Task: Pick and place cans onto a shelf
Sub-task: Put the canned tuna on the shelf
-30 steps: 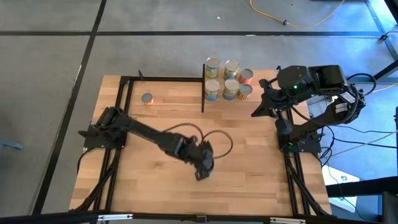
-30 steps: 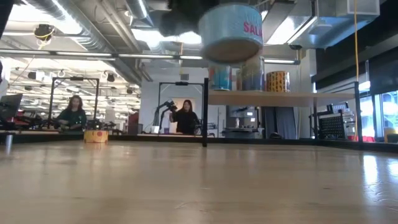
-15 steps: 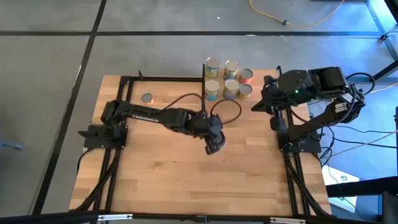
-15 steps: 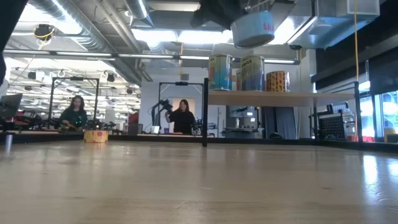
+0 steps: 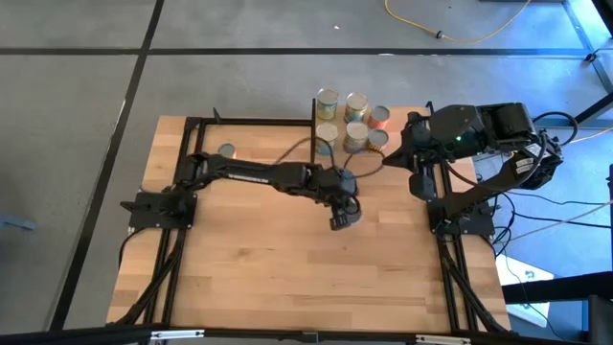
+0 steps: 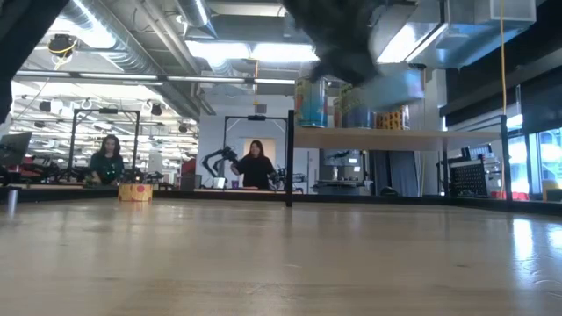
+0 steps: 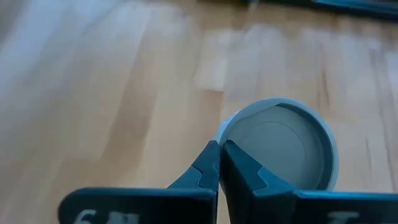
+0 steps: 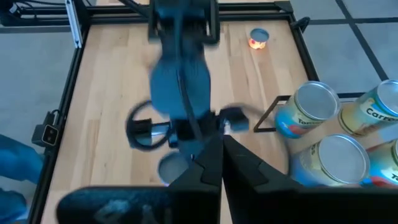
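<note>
High view: the left gripper (image 5: 343, 213) is over the middle of the table (image 5: 239, 287), near the shelf. 6 cans (image 5: 355, 123) stand close together on the shelf. 1 more can (image 5: 227, 151) stands alone, well apart, at the far left of the table. The right gripper (image 5: 419, 185) waits beside the shelf.

Low view: a blurred can (image 6: 391, 88) hangs under the dark gripper, at about the height of the cans on the shelf board (image 6: 421, 138), so I judge it is clamped.

Left wrist view: the fingers (image 7: 208, 165) look almost together at the rim of the held can (image 7: 283, 146).

Right wrist view: the right claw is together and holds nothing; shelf cans (image 8: 339, 158) are just beside it.

To do this well, the can should travel above the board, come down upright on a free place, not touching its neighbours, and be released only when its base rests.
</note>
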You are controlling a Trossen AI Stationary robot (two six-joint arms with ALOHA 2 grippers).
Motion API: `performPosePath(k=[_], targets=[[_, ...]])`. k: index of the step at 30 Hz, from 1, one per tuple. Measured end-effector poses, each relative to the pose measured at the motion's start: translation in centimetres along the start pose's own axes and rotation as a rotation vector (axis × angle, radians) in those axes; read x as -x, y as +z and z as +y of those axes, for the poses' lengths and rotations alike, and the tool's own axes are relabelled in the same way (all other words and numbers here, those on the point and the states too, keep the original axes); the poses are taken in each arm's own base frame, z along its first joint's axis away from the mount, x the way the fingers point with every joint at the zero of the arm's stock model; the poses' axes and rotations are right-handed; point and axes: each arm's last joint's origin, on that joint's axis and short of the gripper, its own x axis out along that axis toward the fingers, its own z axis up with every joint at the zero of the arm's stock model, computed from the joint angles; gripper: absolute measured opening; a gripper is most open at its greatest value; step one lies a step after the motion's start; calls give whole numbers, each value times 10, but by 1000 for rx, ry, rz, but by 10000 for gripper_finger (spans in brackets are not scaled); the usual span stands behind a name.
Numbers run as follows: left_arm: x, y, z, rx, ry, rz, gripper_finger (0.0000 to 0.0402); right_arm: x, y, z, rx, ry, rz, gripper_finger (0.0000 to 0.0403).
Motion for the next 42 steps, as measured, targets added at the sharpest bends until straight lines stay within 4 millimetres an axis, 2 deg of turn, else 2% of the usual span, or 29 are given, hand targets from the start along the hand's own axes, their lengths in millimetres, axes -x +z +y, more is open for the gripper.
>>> performPosePath(k=[2, 8, 15, 21, 30, 42], targets=[[-13, -11, 2, -18, -4, 79, 0, 0, 0, 0, 0, 1, 1, 10], [-53, -28, 1, -54, -28, 142, 0, -4, 2, 1, 1, -6, 7, 10], [-80, -48, -1, -93, -37, 230, 0, -11, 4, 1, 8, -9, 21, 10], [-80, -47, -1, -115, -29, 220, 2, -13, 4, 2, 9, -9, 27, 10], [-80, -47, 2, -110, -21, 231, 31, -13, 4, 2, 11, -9, 26, 10], [-80, -48, 2, -108, -19, 238, 35, -13, 4, 2, 36, -7, 26, 10]])
